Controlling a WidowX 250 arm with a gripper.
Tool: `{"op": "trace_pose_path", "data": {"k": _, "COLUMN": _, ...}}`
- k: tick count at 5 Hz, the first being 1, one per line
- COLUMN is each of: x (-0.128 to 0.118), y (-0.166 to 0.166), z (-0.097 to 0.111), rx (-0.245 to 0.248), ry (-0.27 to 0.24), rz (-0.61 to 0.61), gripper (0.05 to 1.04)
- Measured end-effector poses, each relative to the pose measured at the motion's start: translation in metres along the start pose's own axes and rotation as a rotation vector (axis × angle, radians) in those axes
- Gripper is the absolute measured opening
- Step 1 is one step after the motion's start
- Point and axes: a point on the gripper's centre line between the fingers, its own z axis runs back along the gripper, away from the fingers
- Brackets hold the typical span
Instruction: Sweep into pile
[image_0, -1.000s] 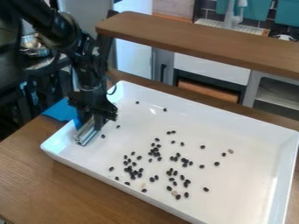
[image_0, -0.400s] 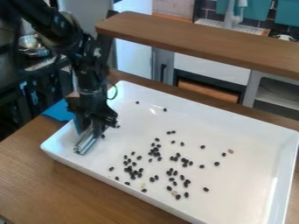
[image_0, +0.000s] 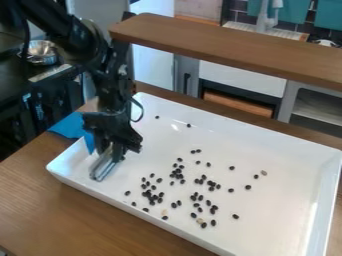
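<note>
At the left end of the white tray (image_0: 287, 165) on the wooden counter (image_0: 47, 205), grasps a silver metal bar (image_0: 102, 168) in the black gripper (image_0: 112, 149), slanted low inside. Farther right in the tray, shows loose black beans (image_0: 159, 200), scattered widely, with some bunched together.

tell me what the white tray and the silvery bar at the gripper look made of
The tray looks like glossy plastic, perhaps enamel: bright highlights show on its surface. The bar seems shiny metal, perhaps aluminium, from its silvery streaks.
</note>
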Motion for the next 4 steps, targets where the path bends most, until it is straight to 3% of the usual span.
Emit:
{"op": "trace_pose_path", "data": {"k": 1, "x": -0.007, "y": -0.010, "z": 0.001, "rx": 0.006, "ry": -0.012, "rz": -0.025, "gripper": 0.361}}
{"op": "trace_pose_path", "data": {"k": 4, "x": -0.026, "y": -0.055, "z": 0.011, "rx": -0.013, "ry": 0.032, "rz": -0.038, "gripper": 0.361}}
